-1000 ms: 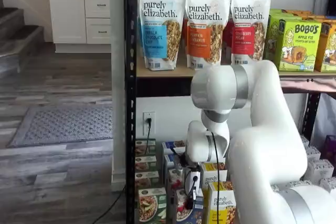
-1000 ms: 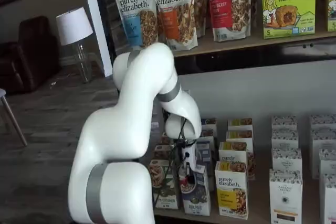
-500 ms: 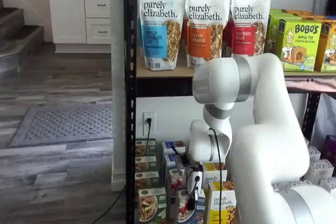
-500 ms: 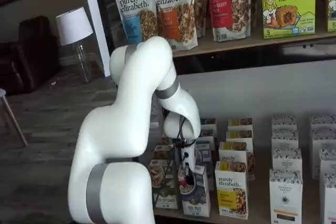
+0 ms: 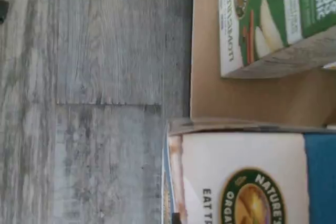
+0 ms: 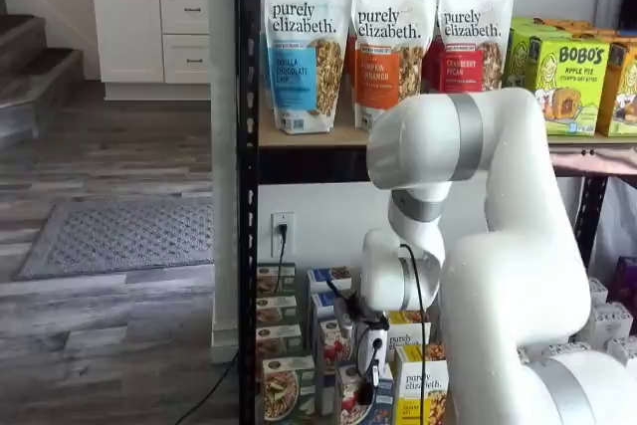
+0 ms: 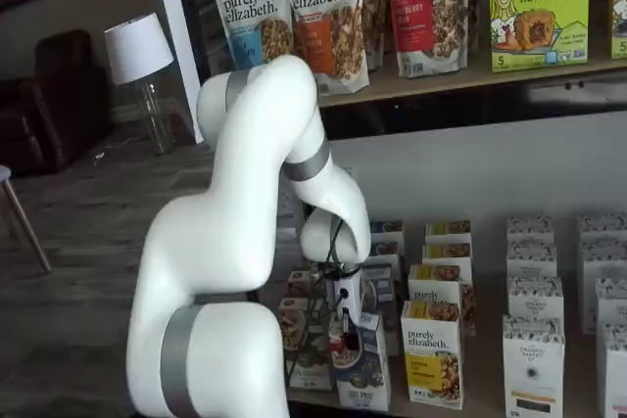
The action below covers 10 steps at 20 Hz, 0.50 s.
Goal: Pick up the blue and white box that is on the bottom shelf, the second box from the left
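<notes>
At the far left of a shelf view stands the green-and-white carton [image 6: 282, 387], front of the first row on the bottom shelf [image 7: 470, 412]. Just beside it to the right is the blue and white box [image 6: 355, 395], at the front of its own row, its bowl-and-berries picture facing out. The gripper [image 6: 366, 377] sits right on this box: in both shelf views the black fingers come down over its top front, and they appear closed tight on it, with no gap showing. The box looks slightly raised and tipped relative to the cartons behind it, though the arm hides much of it. In the wrist view the same box [image 5: 252, 179] fills the near field, white panel and blue band close under the camera, with the green carton [image 5: 273, 19] apart from it across a strip of tan shelf board. Further right stands the yellow-and-white carton [image 6: 422, 392], very close to the held box.

The risk from here is the grip: the hold seems to be on the upper edge only, so the carton could pivot or slip out as it rises. A sideways drift could also knock the yellow or green neighbour over.
</notes>
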### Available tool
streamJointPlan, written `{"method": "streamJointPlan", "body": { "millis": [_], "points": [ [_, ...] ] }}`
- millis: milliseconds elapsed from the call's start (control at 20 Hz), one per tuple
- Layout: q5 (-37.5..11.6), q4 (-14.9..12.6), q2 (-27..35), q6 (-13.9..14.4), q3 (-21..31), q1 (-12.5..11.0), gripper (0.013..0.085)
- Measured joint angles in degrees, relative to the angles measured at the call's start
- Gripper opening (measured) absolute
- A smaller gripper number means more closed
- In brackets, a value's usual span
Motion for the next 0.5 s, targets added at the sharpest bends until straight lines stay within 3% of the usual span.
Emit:
{"method": "streamJointPlan", "body": {
  "millis": [500],
  "points": [
    [-2.9, 3.0, -7.2, -2.0, 10.1, 1.0, 0.0490]
  ]
}}
